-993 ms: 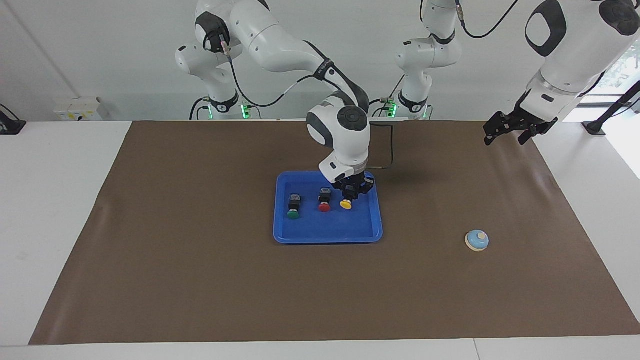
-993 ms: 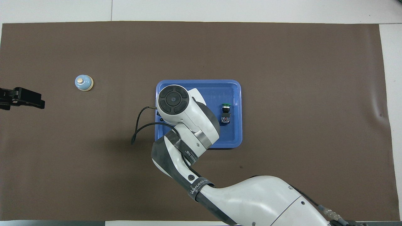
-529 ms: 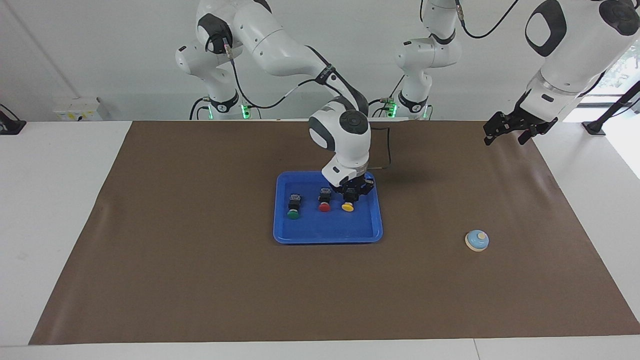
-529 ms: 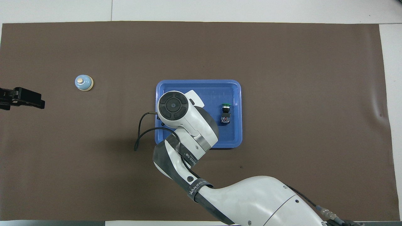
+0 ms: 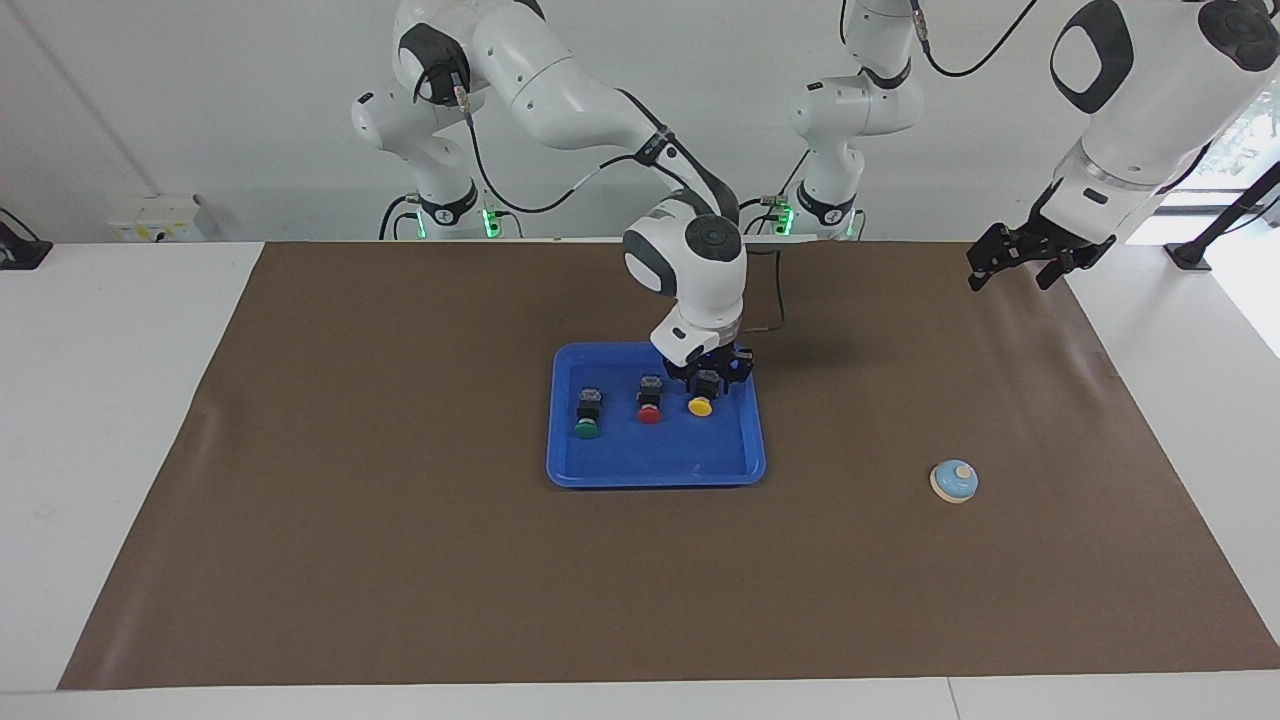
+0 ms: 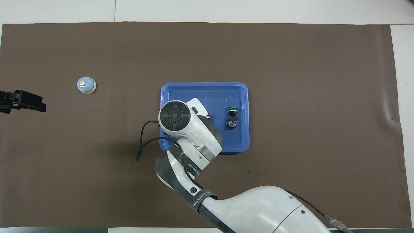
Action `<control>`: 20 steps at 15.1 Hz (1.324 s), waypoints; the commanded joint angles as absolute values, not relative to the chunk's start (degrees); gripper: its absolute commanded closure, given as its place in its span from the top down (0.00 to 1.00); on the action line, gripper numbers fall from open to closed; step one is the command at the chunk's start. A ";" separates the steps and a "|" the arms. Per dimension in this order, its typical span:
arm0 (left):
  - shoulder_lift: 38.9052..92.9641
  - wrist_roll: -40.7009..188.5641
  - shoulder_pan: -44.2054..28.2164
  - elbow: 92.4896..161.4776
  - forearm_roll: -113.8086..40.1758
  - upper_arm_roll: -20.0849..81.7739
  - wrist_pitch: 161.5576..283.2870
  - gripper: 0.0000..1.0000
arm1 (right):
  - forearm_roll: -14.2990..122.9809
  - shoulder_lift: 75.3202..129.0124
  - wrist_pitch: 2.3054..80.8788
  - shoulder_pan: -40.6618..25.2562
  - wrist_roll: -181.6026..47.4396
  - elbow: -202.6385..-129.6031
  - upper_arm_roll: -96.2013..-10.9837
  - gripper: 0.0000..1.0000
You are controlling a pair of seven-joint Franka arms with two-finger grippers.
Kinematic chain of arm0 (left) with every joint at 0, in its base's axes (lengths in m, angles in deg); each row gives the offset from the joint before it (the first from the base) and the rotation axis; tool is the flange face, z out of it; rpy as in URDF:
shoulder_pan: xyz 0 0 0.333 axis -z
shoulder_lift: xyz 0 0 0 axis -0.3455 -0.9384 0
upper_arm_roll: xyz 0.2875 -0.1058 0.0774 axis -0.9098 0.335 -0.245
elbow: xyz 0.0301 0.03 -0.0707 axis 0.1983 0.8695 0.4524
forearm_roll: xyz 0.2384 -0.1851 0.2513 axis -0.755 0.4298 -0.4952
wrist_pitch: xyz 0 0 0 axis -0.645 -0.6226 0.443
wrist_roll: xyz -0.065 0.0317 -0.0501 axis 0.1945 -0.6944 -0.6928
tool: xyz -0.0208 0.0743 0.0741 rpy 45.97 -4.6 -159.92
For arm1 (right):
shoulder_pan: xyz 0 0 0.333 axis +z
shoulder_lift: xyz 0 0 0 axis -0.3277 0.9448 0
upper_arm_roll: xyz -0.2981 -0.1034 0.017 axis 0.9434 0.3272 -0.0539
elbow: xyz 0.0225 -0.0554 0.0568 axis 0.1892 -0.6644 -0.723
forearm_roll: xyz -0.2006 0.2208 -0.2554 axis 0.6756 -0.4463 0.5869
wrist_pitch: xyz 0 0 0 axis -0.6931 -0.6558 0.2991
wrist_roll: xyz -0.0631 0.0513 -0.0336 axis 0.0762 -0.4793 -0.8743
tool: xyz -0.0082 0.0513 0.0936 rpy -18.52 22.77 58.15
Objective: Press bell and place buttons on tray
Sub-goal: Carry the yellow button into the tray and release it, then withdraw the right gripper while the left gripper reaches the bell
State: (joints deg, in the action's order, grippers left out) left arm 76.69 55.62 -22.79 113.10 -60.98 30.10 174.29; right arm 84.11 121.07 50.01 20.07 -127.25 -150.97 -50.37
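The blue tray (image 5: 655, 470) sits at mid-bench on the brown mat (image 5: 400, 550). Three buttons lie in a row inside it, along the part nearer the robots: the green button (image 5: 587, 417) toward the right arm's end, the red button (image 5: 650, 403) in the middle, and the yellow button (image 5: 701, 397) toward the left arm's end. All three rest on the tray floor, caps pointing away from the robots.

The right gripper (image 5: 709, 373) is low over the tray, directly at the body of the yellow button. Its jaws appear parted around that body rather than clamped on it, but whether they are clear of it cannot be told. In the overhead view the arm's wrist hides the yellow button altogether, and only a sliver of the red one shows.

The left gripper (image 5: 1022, 262) waits in the air over the mat's edge at its own end of the bench, jaws spread and empty. The bell (image 5: 954, 481) stands alone on the mat toward that end, farther from the robots than the tray and well apart from it.

Assessment: the placing of the last button is at its release stage. With all three buttons in the tray, that part of the task looks complete once the right gripper is clear. The next move calls for a straight lift, so the jaws do not drag or tip the yellow button. Whether the bell has been pressed cannot be judged from its appearance.
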 commanded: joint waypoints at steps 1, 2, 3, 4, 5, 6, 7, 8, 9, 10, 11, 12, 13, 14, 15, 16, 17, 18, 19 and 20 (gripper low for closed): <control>77.84 55.24 -22.94 114.20 -60.46 30.01 174.30 1.00 | 84.14 116.37 45.30 17.36 -128.61 -151.05 -49.73 1.00; 77.84 55.24 -22.94 114.20 -60.46 30.01 174.30 1.00 | 84.49 114.62 43.72 15.61 -128.26 -151.05 -49.73 1.00; 77.84 55.24 -22.94 114.20 -60.46 30.01 174.30 1.00 | 84.58 112.34 41.96 12.98 -127.04 -151.14 -49.73 1.00; 77.84 55.24 -22.94 114.20 -60.46 30.01 174.30 1.00 | 84.58 110.31 39.59 10.78 -123.37 -151.14 -49.73 1.00; 77.84 55.24 -22.94 114.20 -60.46 30.01 174.30 1.00 | 84.49 108.29 37.40 8.32 -119.07 -151.14 -49.73 1.00; 77.84 55.24 -22.94 114.20 -60.46 30.01 174.30 1.00 | 84.40 106.44 34.76 5.34 -114.94 -151.05 -49.73 1.00; 77.84 55.24 -22.94 114.20 -60.46 30.01 174.30 1.00 | 84.40 104.68 32.30 2.52 -110.63 -151.05 -49.82 1.00; 77.84 55.24 -22.94 114.20 -60.46 30.01 174.30 1.00 | 84.40 103.36 30.19 0.32 -106.06 -151.05 -49.73 1.00; 77.84 55.24 -22.94 114.20 -60.46 30.01 174.30 1.00 | 84.32 102.13 27.82 -2.49 -100.54 -151.05 -49.64 1.00; 77.84 55.24 -22.94 114.20 -60.46 30.01 174.30 1.00 | 84.40 101.25 25.88 -5.65 -95.35 -151.05 -49.73 1.00; 77.84 55.24 -22.94 114.20 -60.46 30.01 174.30 1.00 | 84.32 100.28 24.55 -7.94 -91.55 -151.05 -49.82 1.00; 77.84 55.24 -22.94 114.20 -60.46 30.01 174.30 1.00 | 84.32 99.40 23.15 -10.23 -87.86 -151.05 -49.82 1.00; 77.84 55.24 -22.94 114.20 -60.46 30.01 174.30 1.00 | 84.32 98.18 21.74 -12.69 -84.17 -151.14 -49.82 1.00; 77.84 55.24 -22.94 114.20 -60.46 30.01 174.30 1.00 | 84.40 97.12 20.34 -14.10 -81.70 -151.23 -49.73 1.00; 77.84 55.24 -22.94 114.20 -60.46 30.01 174.30 1.00 | 84.40 95.89 18.41 -15.77 -79.41 -151.31 -49.73 1.00; 77.84 55.24 -22.94 114.20 -60.46 30.01 174.30 1.00 | 84.40 94.22 17.26 -17.53 -77.56 -152.01 -49.73 1.00; 77.84 55.24 -22.94 114.20 -60.46 30.01 174.30 1.00 | 84.40 92.47 16.90 -18.76 -76.41 -152.71 -49.73 1.00; 77.84 55.24 -22.94 114.20 -60.46 30.01 174.30 1.00 | 84.40 90.88 15.42 -19.91 -75.44 -153.16 -49.73 1.00; 77.84 55.24 -22.94 114.20 -60.37 30.01 174.30 1.00 | 84.40 89.21 12.70 -21.22 -75.00 -153.33 -49.82 1.00; 77.84 55.24 -22.94 114.20 -60.46 30.01 174.30 1.00 | 84.40 87.54 10.41 -22.02 -74.64 -153.42 -49.82 1.00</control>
